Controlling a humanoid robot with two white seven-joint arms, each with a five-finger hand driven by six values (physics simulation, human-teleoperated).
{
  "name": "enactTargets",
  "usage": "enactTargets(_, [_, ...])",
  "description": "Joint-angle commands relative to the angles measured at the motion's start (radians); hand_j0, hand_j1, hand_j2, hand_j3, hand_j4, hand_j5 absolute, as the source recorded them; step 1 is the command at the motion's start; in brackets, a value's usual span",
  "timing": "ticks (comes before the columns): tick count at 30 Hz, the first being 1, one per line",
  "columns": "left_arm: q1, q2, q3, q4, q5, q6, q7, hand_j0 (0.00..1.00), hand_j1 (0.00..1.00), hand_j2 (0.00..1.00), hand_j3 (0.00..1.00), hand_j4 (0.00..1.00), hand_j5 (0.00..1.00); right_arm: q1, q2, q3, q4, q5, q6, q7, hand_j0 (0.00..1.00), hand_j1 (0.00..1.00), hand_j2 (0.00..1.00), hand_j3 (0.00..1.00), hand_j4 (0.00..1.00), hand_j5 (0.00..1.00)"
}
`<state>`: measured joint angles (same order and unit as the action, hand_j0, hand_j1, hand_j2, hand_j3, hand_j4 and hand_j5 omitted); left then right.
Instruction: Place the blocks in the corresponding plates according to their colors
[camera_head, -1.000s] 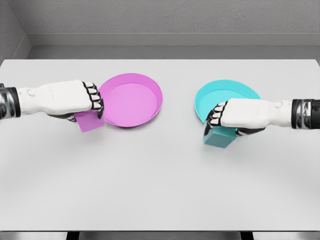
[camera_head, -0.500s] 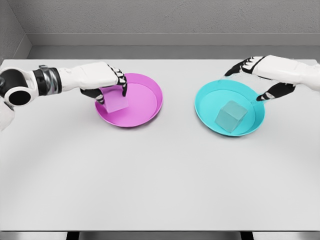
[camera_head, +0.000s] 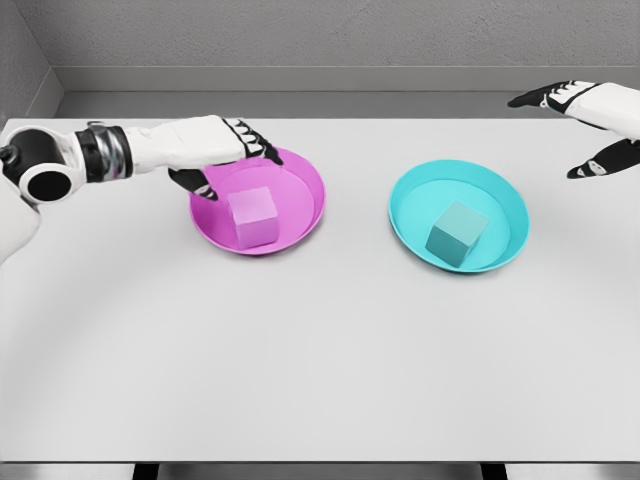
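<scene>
Magenta and teal dominate a pale grey tabletop (camera_head: 320, 360): a pink cube-shaped block (camera_head: 254, 216) sits inside a round magenta plate (camera_head: 300, 166) left of centre, its lighter top face catching the light, while a teal cube-shaped block (camera_head: 457, 235) rests, turned corner-on, inside a round turquoise plate (camera_head: 505, 202) right of centre. Each block lies wholly within the rim of the plate of its own colour, and the two plates stand well apart. At upper left, the robot's white left arm reaches in level from the frame edge, its left hand (camera_head: 215, 150) poised over the far left rim of the magenta plate, black-jointed fingers loosely spread and clear of the pink block. At the upper right edge, the right hand (camera_head: 585, 125) hangs above the tabletop, beyond the turquoise plate, fingers and thumb splayed wide, holding nothing.
</scene>
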<state>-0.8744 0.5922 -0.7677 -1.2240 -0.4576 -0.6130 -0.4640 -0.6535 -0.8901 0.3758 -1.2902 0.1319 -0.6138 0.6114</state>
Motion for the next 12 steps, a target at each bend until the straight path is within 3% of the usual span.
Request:
enactTargets(1, [0.000, 0.021, 0.004, 0.004, 0.048, 0.002, 0.004, 1.00, 1.00, 1.00, 1.00, 1.00, 1.00, 0.000, -0.004, -0.002, 0.000, -0.005, 0.003, -0.001, 1.00, 1.00, 1.00, 1.00, 1.00, 1.00])
enactTargets(3, [0.011, 0.138, 0.001, 0.004, 0.259, 0.002, 0.005, 1.00, 1.00, 1.00, 1.00, 1.00, 1.00, 0.002, -0.004, -0.002, 0.000, -0.005, 0.003, -0.001, 1.00, 1.00, 1.00, 1.00, 1.00, 1.00])
enactTargets(4, [0.015, 0.210, 0.001, -0.003, 0.304, 0.002, 0.005, 1.00, 1.00, 1.00, 1.00, 1.00, 1.00, 0.002, -0.004, -0.003, 0.000, -0.005, 0.003, -0.001, 1.00, 1.00, 1.00, 1.00, 1.00, 1.00])
enactTargets(7, [0.055, 0.276, 0.001, 0.003, 0.338, 0.002, 0.005, 1.00, 1.00, 1.00, 1.00, 1.00, 1.00, 0.002, 0.003, -0.003, -0.001, -0.003, 0.003, -0.001, 1.00, 1.00, 1.00, 1.00, 1.00, 1.00])
enactTargets(12, [0.064, 0.279, 0.001, 0.008, 0.340, 0.002, 0.005, 1.00, 1.00, 1.00, 1.00, 1.00, 1.00, 0.000, -0.003, -0.005, -0.003, 0.009, 0.003, -0.001, 1.00, 1.00, 1.00, 1.00, 1.00, 1.00])
